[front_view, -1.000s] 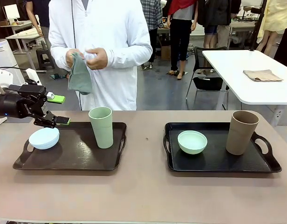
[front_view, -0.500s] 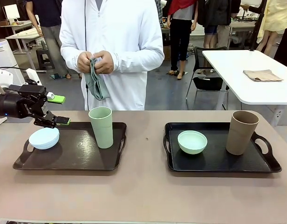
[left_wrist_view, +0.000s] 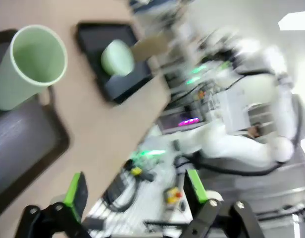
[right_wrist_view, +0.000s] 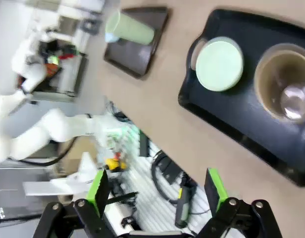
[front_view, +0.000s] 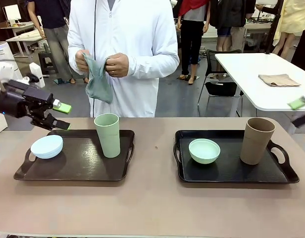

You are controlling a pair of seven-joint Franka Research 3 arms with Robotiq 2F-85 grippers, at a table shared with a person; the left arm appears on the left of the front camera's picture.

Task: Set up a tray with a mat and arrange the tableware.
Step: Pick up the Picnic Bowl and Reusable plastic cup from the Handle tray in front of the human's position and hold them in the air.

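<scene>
Two pincers are held wide and empty: with the pale bowl [front_view: 46,146] well clear of the left gripper [front_view: 62,116] and the green tumbler [front_view: 108,135] farther to its side, a reach of the right arm toward the person with the cloth is judged best, the tan tumbler [front_view: 257,141] being set below the right gripper [front_view: 301,111].

This is a robotics lab in an open hall. A white robot arm [left_wrist_view: 241,144] stands by tangled cables [left_wrist_view: 125,183] and lit electronics below the bench [front_view: 152,208]. A person in a white lab coat [front_view: 127,49] faces it. Behind are a white work table [front_view: 261,79], a black chair [front_view: 222,88] and bystanders [front_view: 192,34] on the grey floor [front_view: 175,101].
</scene>
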